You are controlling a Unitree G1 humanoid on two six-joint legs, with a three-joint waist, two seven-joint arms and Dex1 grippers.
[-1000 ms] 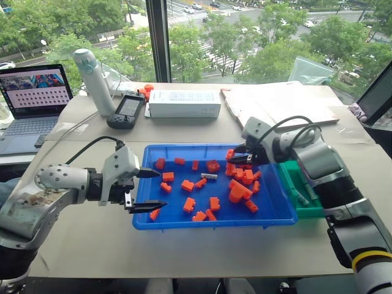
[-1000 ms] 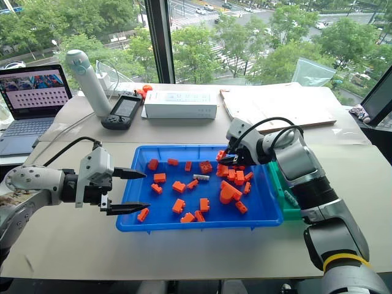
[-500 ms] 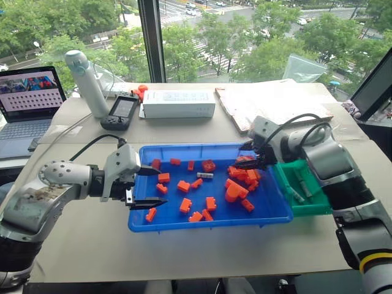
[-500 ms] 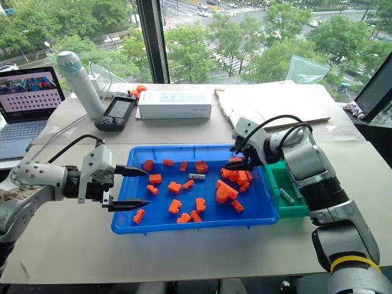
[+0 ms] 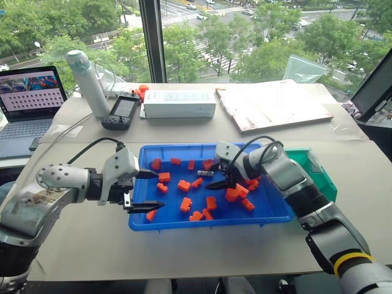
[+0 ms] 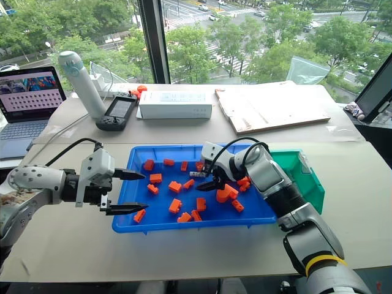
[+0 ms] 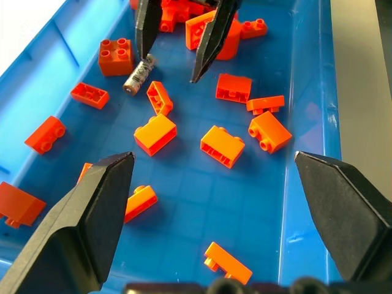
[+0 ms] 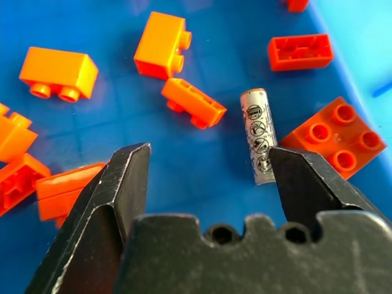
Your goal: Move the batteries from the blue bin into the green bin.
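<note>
While my right gripper [image 6: 209, 179] hangs low over the blue bin [image 6: 184, 222] with its two fingers spread apart, one grey battery [image 8: 259, 135] lies flat on the bin floor just beside one fingertip. Orange blocks [image 6: 178, 205] lie all around it. My left gripper [image 6: 131, 192] waits at the bin's other end, fingers wide apart, holding nothing. To my right sits the green bin [image 6: 311, 182].

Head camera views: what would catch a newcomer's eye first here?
The bright blue bin at the table's centre, strewn with orange blocks. Over its middle, the right gripper hangs with jaws open beside a lone silver battery. The left gripper hovers open at the bin's left rim; the green bin sits on the blue bin's right.
</note>
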